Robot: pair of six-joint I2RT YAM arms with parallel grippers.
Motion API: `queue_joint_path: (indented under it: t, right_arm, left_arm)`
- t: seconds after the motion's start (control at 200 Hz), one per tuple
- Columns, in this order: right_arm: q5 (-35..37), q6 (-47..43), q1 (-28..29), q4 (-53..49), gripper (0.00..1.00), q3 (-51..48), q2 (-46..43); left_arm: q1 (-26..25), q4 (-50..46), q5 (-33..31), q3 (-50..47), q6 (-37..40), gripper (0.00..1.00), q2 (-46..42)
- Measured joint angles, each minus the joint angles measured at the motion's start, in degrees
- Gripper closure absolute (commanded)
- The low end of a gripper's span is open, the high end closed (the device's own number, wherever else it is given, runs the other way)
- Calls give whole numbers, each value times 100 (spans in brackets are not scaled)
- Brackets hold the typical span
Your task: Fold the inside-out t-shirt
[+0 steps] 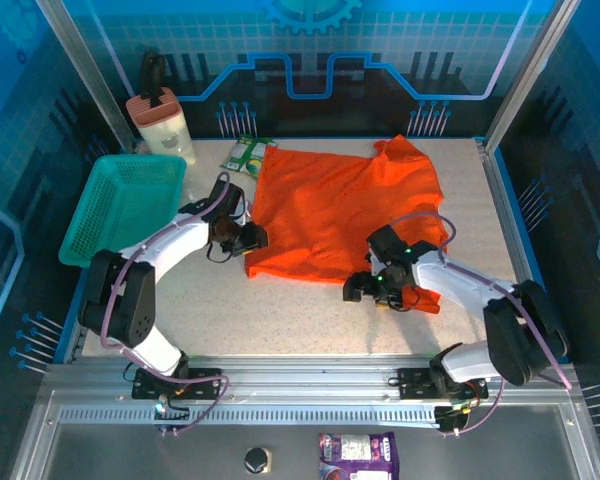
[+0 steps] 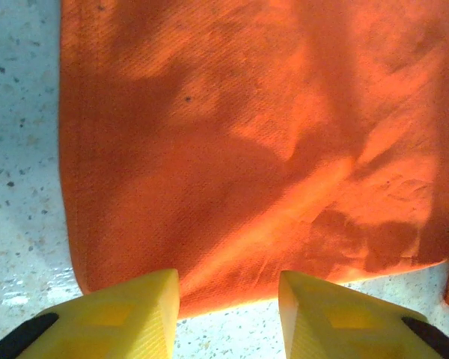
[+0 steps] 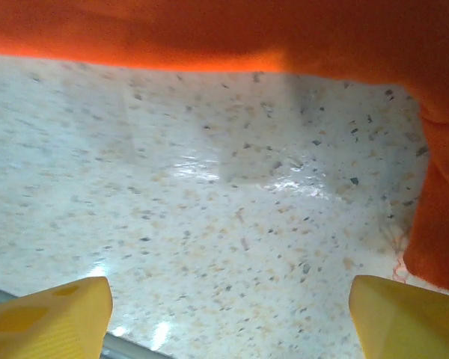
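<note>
The right arm (image 1: pixel 460 280) hides the t-shirt (image 1: pixel 330 215) corner toward the surface's near right; the purple packet (image 1: pixel 358 455) is cut off below.

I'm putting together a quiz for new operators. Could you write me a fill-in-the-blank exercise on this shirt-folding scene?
1. The t-shirt lying on the table is ____ in colour.
2. The mesh basket sits to the t-shirt's ____.
3. The right gripper has its jaws ____ above bare table.
Missing words: orange; left; open.
</note>
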Motion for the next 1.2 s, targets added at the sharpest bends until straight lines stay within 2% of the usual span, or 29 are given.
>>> queue_joint_path:
  t: [0.125,0.225,0.395,0.5,0.64,0.831,0.971,1.051,1.151,1.176,1.201]
  right_arm:
    - [101,-13,-400,-90,15,249,-149]
    - [227,-76,-706,-138,19,254,4]
    - [297,-142,-721,-39,26,13,466]
    - [468,-166,-584,-153,28,-103,603]
    - [942,-219,-118,-516,31,131,636]
    - [1589,-315,289,-975,37,691,1008]
    - [1862,-391,404,-1023,50,789,1467]
    - [1853,-391,463,-1047,66,841,1644]
    - [1838,-402,542,-1058,95,894,1663]
    - [1873,-413,555,-1080,100,901,1663]
    - [1871,-367,555,-1130,100,905,1661]
  left_arm:
    - [0,-63,17,37,85,60,63]
    - [0,-201,-63,37,149,62,63]
    - [83,-450,-310,17,251,72,63]
    - [195,-509,-411,-103,271,76,59]
    - [229,-601,-463,-350,269,79,59]
    - [223,-592,-442,-656,251,78,9]
    - [186,-590,-407,-822,243,76,-157]
    - [168,-570,-404,-859,205,75,-232]
    - [164,-529,-404,-870,157,75,-251]
    - [164,-522,-404,-870,151,75,-251]
    - [164,-507,-404,-870,140,75,-251]
